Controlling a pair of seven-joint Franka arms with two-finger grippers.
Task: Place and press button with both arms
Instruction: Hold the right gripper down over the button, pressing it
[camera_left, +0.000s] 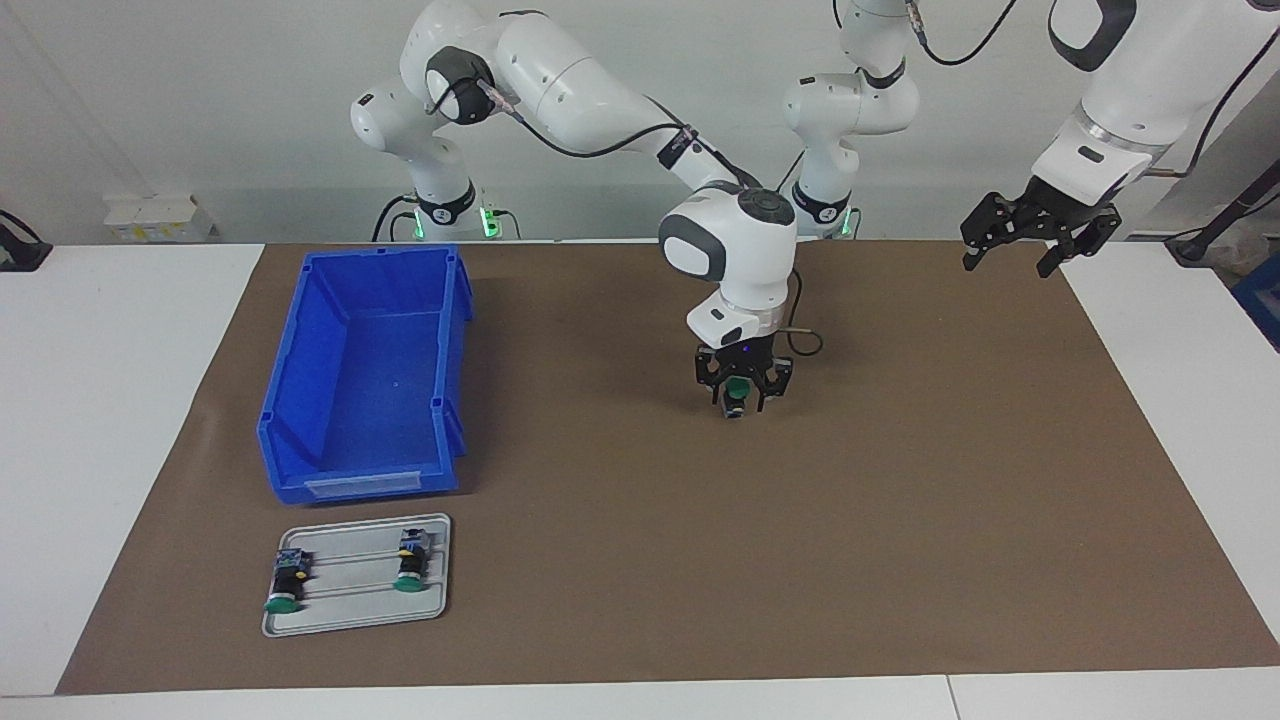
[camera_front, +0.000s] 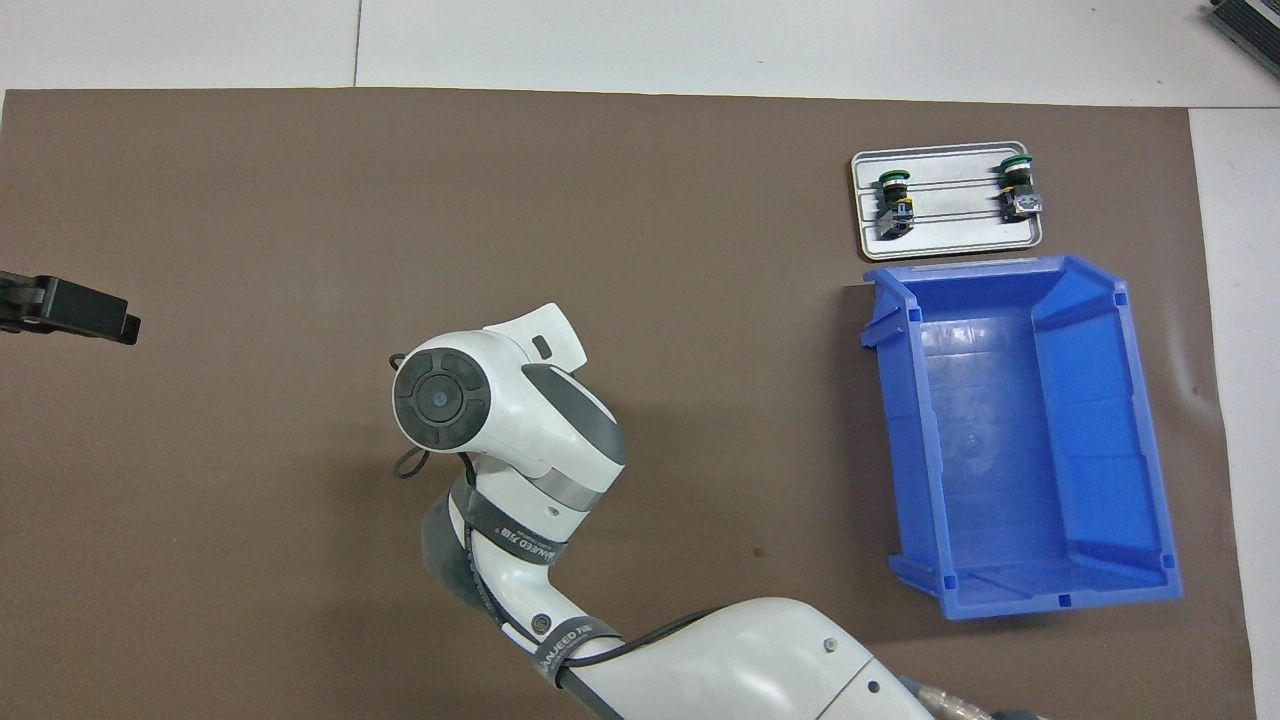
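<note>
right claw (camera_left: 742, 392): clenching the button (camera_left: 737, 391), hanging over the brown mat (camera_left: 900, 500) beside the blue bin (camera_left: 330, 470)
left claw (camera_left: 1020, 245): waiting released, raised beside the mat
risk: button is tipping or rolling once let go

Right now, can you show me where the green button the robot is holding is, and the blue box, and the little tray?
button (camera_left: 737, 390), facing view, green cap between the gripper's fingers.
blue box (camera_left: 455, 330), facing view, side wall.
tray (camera_front: 950, 237), overhead view, bare metal strip.
</note>
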